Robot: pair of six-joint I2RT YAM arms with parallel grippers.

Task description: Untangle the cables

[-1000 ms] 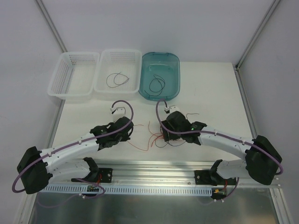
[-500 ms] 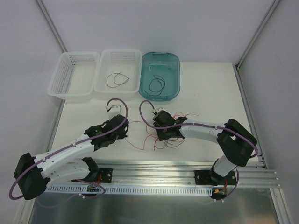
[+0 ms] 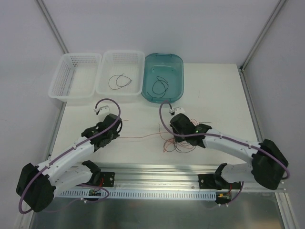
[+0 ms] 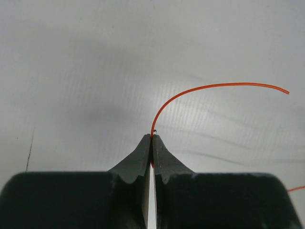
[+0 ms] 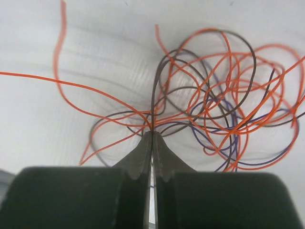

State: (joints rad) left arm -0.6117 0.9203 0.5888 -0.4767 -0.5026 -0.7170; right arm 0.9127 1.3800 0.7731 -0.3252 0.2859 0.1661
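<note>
Count: two grippers, three containers, one knot of cables, two separated cables.

The left gripper [image 4: 152, 138] has its jaws pressed together on a single red-orange wire [image 4: 190, 93]. The wire leaves the tips, curves up and runs off to the gripper's right.

The right gripper [image 5: 152, 133] is also closed, pinching strands at the near edge of the tangle [image 5: 214, 105]. The tangle fans out ahead and to the right of its tips. It mixes red-orange, dark and what looks like violet strands, too interlaced to count.

Well ahead of both grippers, along the far edge of the table [image 3: 214, 95], stand two white baskets and one teal tub [image 3: 164, 64]. The left basket [image 3: 71, 81] shows no cable. The middle basket [image 3: 121, 62] holds one black loop [image 3: 119, 80]. The tub holds a second black loop [image 3: 159, 87].

Change from half a second ago: the left gripper has drawn back to the left and the right gripper has shifted right. The grippers are now further apart. The red-orange wire lies almost straight between them in the overhead view, drawn out of the tangle.
</note>
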